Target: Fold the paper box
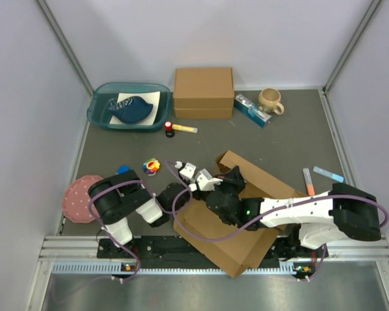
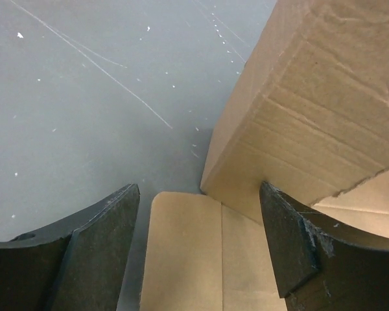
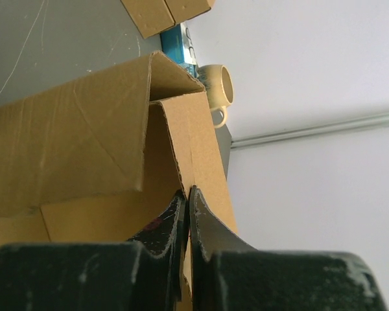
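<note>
At the table's [image 1: 279,129] near edge, paper box [image 1: 236,253] looks half folded, flaps pending; left jaws released, right jaws clenched.

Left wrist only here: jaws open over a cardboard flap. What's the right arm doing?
Observer: Right jaws are shut, tips against a raised flap of the paper box.
Operator: Box fully on the table?
Observer: No. In the top view its near corner lies over the base rail.
Operator: Anything close to the left arm?
Observer: A pink plate lies just outside its base, partly hidden by the arm.
</note>
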`<state>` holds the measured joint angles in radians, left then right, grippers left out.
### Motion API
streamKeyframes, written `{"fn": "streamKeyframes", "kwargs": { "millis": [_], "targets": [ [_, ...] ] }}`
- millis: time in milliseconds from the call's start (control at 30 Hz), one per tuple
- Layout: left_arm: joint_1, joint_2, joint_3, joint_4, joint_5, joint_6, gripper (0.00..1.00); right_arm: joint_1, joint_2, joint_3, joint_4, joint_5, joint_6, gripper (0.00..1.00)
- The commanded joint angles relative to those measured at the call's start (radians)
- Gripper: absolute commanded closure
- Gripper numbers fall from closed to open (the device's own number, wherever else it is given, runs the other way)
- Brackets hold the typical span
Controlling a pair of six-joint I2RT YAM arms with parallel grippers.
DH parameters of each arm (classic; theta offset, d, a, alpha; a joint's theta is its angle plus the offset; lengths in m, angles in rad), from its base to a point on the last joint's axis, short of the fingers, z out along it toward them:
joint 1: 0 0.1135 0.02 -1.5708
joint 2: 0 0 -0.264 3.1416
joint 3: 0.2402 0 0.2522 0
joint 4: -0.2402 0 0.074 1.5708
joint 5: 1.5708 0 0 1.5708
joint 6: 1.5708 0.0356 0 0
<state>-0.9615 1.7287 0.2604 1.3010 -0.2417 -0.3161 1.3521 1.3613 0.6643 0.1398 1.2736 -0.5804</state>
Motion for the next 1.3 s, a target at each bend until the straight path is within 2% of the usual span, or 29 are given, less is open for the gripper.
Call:
{"fn": "streamKeyframes", "kwargs": {
  "millis": [0,33,767,867,967,1000,1033,1133,1267],
  "targets": [
    [-0.003,0.034,0.071,0.368,0.028,0.015,0.14,0.007,0.033,-0.015,-0.108,-0.115,0.122,1.00],
    [-0.002,0.037,0.077,0.369,0.019,0.014,0.01,0.007,0.032,-0.015,-0.109,-0.118,0.120,1.00],
    [0.075,0.055,0.238,0.369,0.142,0.035,0.04,0.007,0.028,-0.005,-0.131,-0.154,0.163,1.00],
    [0.087,0.087,0.263,0.369,0.153,0.023,0.12,0.007,0.027,-0.003,-0.135,-0.171,0.171,1.00],
    [0.098,0.106,0.270,0.369,0.170,0.012,0.27,0.007,0.021,0.000,-0.138,-0.180,0.180,1.00],
    [0.102,0.111,0.273,0.369,0.176,0.014,0.33,0.008,0.016,0.000,-0.138,-0.181,0.182,1.00],
    [0.104,0.111,0.272,0.368,0.177,0.017,0.45,0.007,0.013,0.001,-0.138,-0.186,0.185,1.00],
    [0.107,0.106,0.260,0.369,0.170,0.032,0.67,0.007,0.005,0.009,-0.163,-0.187,0.191,1.00],
    [0.109,0.085,0.244,0.356,0.179,0.057,0.83,0.009,-0.004,0.020,-0.169,-0.180,0.200,1.00]
  ]
}}
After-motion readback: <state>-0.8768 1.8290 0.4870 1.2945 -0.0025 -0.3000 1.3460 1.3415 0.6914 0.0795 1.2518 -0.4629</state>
